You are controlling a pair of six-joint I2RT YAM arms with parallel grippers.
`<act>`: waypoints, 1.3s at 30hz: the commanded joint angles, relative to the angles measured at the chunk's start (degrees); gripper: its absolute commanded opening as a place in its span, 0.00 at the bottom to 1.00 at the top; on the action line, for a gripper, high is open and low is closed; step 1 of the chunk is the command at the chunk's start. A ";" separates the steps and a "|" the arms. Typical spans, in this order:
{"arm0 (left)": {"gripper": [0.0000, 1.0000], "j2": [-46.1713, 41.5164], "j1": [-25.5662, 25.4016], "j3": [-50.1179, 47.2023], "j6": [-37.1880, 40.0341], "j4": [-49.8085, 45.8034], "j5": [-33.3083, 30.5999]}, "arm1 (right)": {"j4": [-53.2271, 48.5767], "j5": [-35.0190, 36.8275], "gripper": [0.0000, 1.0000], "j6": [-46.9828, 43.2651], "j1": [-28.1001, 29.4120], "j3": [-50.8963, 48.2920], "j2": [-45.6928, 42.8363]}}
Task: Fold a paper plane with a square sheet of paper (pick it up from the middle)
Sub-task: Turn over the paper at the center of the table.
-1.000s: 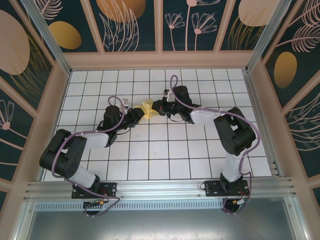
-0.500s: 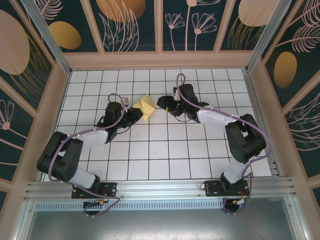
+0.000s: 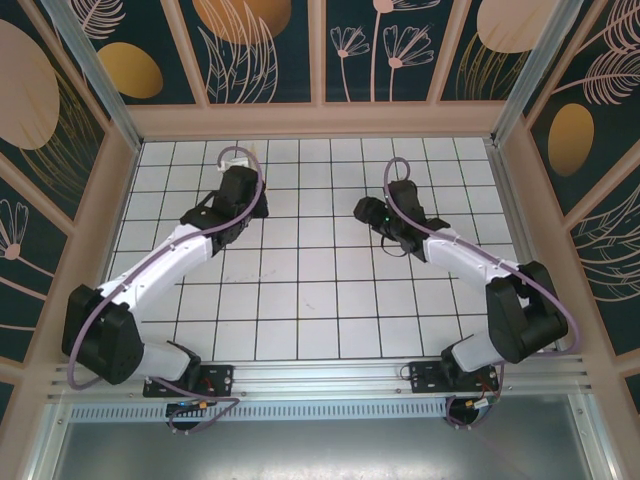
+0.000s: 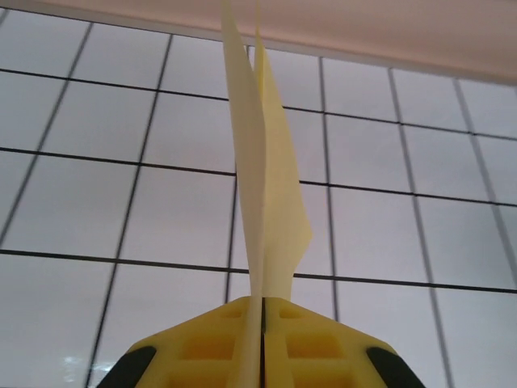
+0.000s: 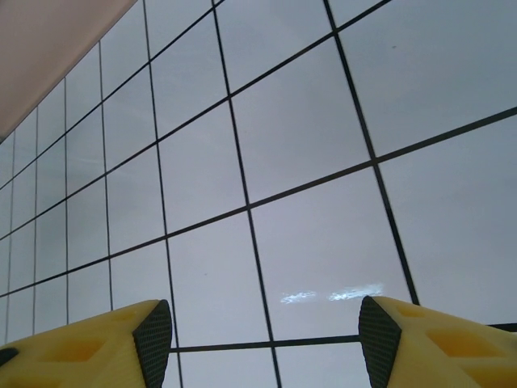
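Your left tool [image 4: 262,323] is pinched shut on the folded yellow paper [image 4: 271,178], likely featherlight, floppy and crease-prone, fanning toward 12 o'clock, so grip near its fold; your right tool [image 5: 264,323] gapes empty.

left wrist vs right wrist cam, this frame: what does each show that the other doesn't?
Left wrist: the left gripper is shut on the folded yellow paper, which stands edge-on and rises from the jaws toward the top of the picture.
Right wrist: the right gripper is open, its fingers wide apart with bare tiles between them.
Both: the white gridded table and a strip of pink wall at the top.
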 commanded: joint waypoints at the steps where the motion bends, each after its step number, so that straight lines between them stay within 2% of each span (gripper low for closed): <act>1: 0.10 6.36 -2.32 3.10 4.89 -13.04 -17.25 | -1.12 3.41 0.66 1.12 -0.95 -1.92 -2.55; 6: 0.10 16.08 -5.39 7.51 4.29 -18.33 -26.35 | -1.16 3.62 0.66 2.09 -2.27 -3.66 -4.17; 11: 0.10 25.37 -8.93 9.67 4.26 -18.91 -27.29 | -1.39 4.13 0.66 3.25 -4.18 -5.76 -6.82; 17: 0.11 32.73 -13.94 12.74 4.75 -17.35 -22.98 | -1.80 3.91 0.66 4.09 -6.21 -7.93 -9.21; 22: 0.14 34.57 -16.94 13.80 6.16 -14.51 -15.30 | -1.87 3.33 0.66 4.22 -6.95 -8.39 -9.35; 26: 0.27 34.01 -17.25 12.12 5.72 -12.40 -10.77 | -1.59 2.53 0.66 3.99 -7.32 -8.53 -9.01; 29: 0.38 30.32 -17.26 9.52 5.47 -8.97 -7.18 | -1.38 2.35 0.66 3.24 -7.50 -8.23 -8.41; 31: 0.44 27.66 -17.08 8.21 5.46 -6.80 -4.76 | -0.85 -0.41 0.66 2.04 -7.50 -7.75 -7.50; 34: 0.50 25.64 -16.66 7.65 5.38 -5.67 -3.34 | 0.30 -3.09 0.66 1.19 -7.43 -7.25 -6.07; 39: 0.55 23.36 -14.87 6.43 5.27 -4.34 0.19 | 1.83 -7.70 0.66 -1.02 -5.61 -5.14 -2.15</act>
